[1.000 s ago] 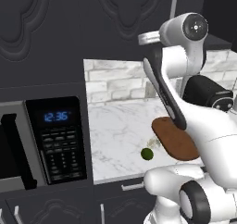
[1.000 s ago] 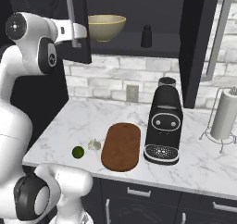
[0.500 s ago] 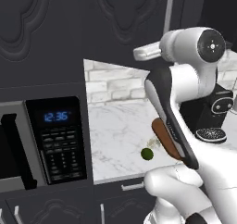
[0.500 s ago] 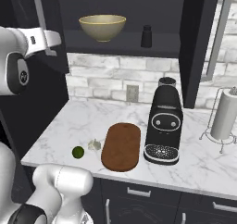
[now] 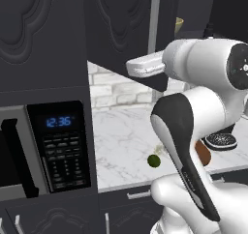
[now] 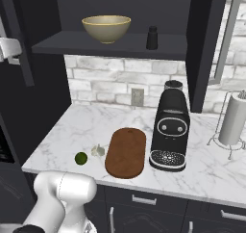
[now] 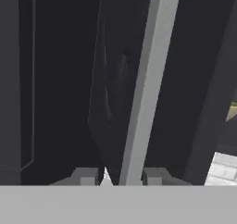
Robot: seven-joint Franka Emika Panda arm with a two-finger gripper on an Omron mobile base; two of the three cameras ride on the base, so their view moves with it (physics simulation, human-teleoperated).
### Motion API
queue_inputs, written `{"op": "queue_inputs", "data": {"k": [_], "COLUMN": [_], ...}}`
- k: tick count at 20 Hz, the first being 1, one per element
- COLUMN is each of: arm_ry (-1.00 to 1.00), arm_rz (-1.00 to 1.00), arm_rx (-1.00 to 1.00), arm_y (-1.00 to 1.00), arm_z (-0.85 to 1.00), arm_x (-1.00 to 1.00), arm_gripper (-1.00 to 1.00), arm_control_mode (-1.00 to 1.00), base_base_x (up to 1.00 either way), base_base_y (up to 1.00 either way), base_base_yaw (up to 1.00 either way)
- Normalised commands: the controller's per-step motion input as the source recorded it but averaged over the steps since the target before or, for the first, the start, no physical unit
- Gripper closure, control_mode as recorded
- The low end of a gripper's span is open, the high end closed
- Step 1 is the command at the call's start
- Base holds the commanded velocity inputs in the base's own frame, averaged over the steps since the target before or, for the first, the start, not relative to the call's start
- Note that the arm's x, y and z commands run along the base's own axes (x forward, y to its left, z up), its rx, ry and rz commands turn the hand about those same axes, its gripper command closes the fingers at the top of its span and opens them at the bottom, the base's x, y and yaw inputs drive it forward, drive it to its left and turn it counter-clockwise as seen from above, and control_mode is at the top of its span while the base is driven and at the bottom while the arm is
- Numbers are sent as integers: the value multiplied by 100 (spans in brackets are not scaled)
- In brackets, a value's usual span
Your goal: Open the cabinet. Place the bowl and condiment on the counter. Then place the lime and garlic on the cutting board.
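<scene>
The cabinet (image 6: pixel 120 6) stands open, its left door (image 5: pixel 126 30) swung far out. My gripper (image 7: pixel 121 177) is open around that door's silver bar handle (image 7: pixel 146 79), which runs up between the finger tips. On the shelf sit the beige bowl (image 6: pixel 106 27) and the small black condiment (image 6: pixel 152 37). Down on the marble counter (image 6: pixel 72 126) lie the green lime (image 6: pixel 80 158) and the pale garlic (image 6: pixel 97 150), just left of the oval wooden cutting board (image 6: pixel 126 151). The lime (image 5: pixel 154 161) also shows beside my arm.
A black coffee machine (image 6: pixel 170 131) stands right of the board, with a paper towel holder (image 6: pixel 235 126) further right. The cabinet's right door (image 6: pixel 206 44) hangs open above them. A microwave (image 5: pixel 58 146) sits at the counter's left end.
The left cabinet door has swung further open, and my hand has travelled left with its handle. The bowl and condiment now show in full.
</scene>
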Motion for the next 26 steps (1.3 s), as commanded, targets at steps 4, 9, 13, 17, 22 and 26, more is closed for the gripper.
{"op": "queue_inputs", "data": {"k": [4, 9, 13, 17, 22, 26], "arm_ry": [0, 2, 13, 30, 45, 34], "arm_rz": [0, 0, 0, 6, 23, 38], "arm_rx": [40, 53, 53, 38, 37, 35], "arm_y": [-54, -90, -95, -47, -3, 27], "arm_z": [25, 26, 12, 0, -13, -38], "arm_x": [-100, -74, 3, 94, 100, 100], "arm_gripper": [-100, -100, -100, -100, -100, -100], "arm_control_mode": [-100, -100, -100, -100, -100, -100], "base_base_x": [0, 0, 0, 0, 0, 0], "base_base_y": [0, 0, 0, 0, 0, 0], "base_base_yaw": [0, 0, 0, 0, 0, 0]}}
